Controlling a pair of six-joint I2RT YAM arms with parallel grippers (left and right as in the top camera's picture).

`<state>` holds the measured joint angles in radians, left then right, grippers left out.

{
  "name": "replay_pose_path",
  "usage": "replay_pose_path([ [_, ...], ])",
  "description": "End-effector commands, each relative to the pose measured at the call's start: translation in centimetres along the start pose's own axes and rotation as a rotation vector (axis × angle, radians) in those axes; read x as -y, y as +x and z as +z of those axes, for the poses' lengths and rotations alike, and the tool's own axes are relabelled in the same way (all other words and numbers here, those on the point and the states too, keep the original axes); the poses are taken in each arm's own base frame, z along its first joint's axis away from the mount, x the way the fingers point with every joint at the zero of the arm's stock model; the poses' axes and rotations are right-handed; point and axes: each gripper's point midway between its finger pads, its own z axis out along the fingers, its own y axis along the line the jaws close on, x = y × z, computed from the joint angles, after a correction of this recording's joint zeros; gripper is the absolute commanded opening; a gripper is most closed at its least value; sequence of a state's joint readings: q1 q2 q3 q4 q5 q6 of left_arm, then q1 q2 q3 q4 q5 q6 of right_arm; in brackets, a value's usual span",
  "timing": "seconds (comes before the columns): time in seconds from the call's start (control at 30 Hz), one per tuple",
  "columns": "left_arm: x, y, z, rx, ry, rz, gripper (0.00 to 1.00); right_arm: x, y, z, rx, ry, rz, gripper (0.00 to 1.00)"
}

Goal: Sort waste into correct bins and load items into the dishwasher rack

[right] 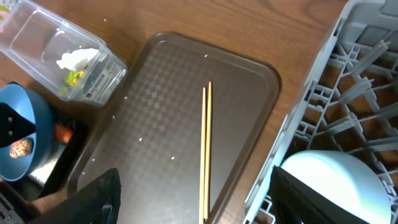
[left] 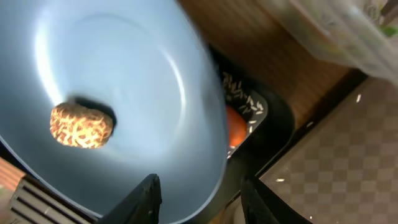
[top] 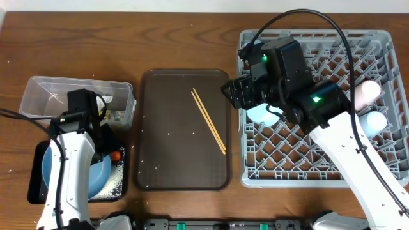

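My left gripper [left: 199, 199] is shut on the rim of the light blue plate [left: 124, 74], held tilted over the black tray [left: 277, 124]. The brownish food lump [left: 81, 124] lies on the plate. A carrot [left: 235, 127] and rice grains [left: 239, 99] lie in the black tray [top: 121, 185]. The clear tub [right: 37, 37] holds the white napkin [right: 78, 58] and the green-yellow wrapper [right: 73, 77]. My right gripper [right: 193, 199] is open and empty over the left edge of the grey rack [top: 358, 45], next to the pale blue bowl [right: 329, 180]. The chopsticks [top: 208, 120] lie on the brown serving tray.
The brown serving tray [top: 166, 128] sits between the bins and the rack, with a few rice grains on it. A pink cup [top: 367, 92] and a pale blue cup [top: 374, 121] stand at the rack's right side. The right arm crosses the rack.
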<state>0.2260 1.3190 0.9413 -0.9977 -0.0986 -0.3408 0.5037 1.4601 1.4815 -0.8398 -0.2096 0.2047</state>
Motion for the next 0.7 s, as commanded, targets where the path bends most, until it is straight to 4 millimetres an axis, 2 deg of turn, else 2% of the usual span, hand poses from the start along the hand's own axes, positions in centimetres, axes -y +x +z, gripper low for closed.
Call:
replay_pose_path([
  [0.0, 0.4, 0.3, 0.7, -0.023, 0.005, 0.04, 0.43, -0.4, -0.4, -0.3, 0.02, -0.011, 0.004, 0.7],
  [0.43, 1.1, -0.8, 3.3, -0.004, 0.003, 0.059, 0.41, -0.3, -1.3, -0.3, 0.057, -0.008, -0.013, 0.7],
  [0.53, 1.2, -0.9, 4.1, -0.016, -0.005, 0.067, 0.34, -0.3, -1.5, -0.4, 0.064, -0.008, -0.013, 0.7],
  [0.67, 1.3, -0.5, 5.5, -0.064, -0.024, 0.075, 0.15, -0.2, -1.5, -0.4, 0.062, -0.007, -0.013, 0.71],
])
